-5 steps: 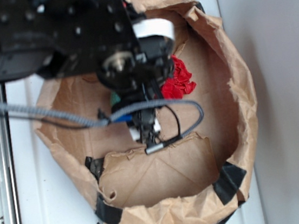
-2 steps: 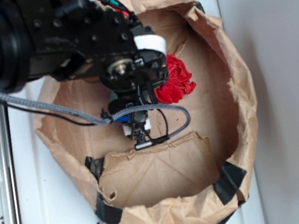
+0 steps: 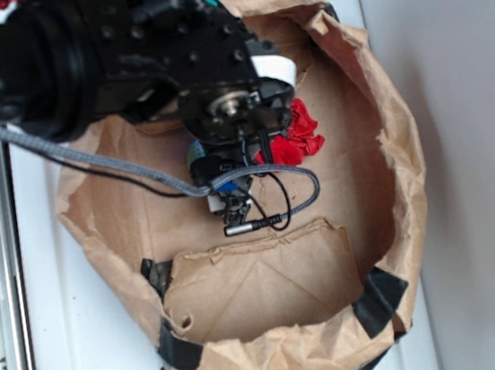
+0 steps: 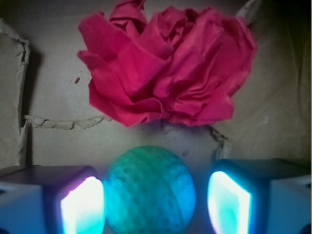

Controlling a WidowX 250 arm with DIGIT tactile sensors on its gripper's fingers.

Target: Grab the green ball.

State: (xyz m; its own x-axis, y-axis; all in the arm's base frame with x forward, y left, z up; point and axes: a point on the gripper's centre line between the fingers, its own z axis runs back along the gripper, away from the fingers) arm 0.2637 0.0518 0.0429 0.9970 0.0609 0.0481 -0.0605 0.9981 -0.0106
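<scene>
The green ball (image 4: 150,190) lies on the brown paper floor between the two glowing pads (image 4: 82,207) of my gripper (image 4: 155,201). The left pad is at or almost at the ball's side, and a narrow gap shows before the right pad. The gripper is open around the ball. In the exterior view only a teal sliver of the green ball (image 3: 196,152) shows under the black wrist (image 3: 234,110). The fingers partly show there.
A red crumpled wad (image 4: 165,68) lies just beyond the ball and partly shows beside the wrist (image 3: 298,136). A rolled-down brown paper bag (image 3: 396,140) rings everything, with a folded flap (image 3: 260,283) at the front. A grey cable (image 3: 119,169) trails left.
The arm has shifted a little to the right over the ball, and its wrist now covers more of the red wad. The ball has moved a little to the right, and the wad has not moved.
</scene>
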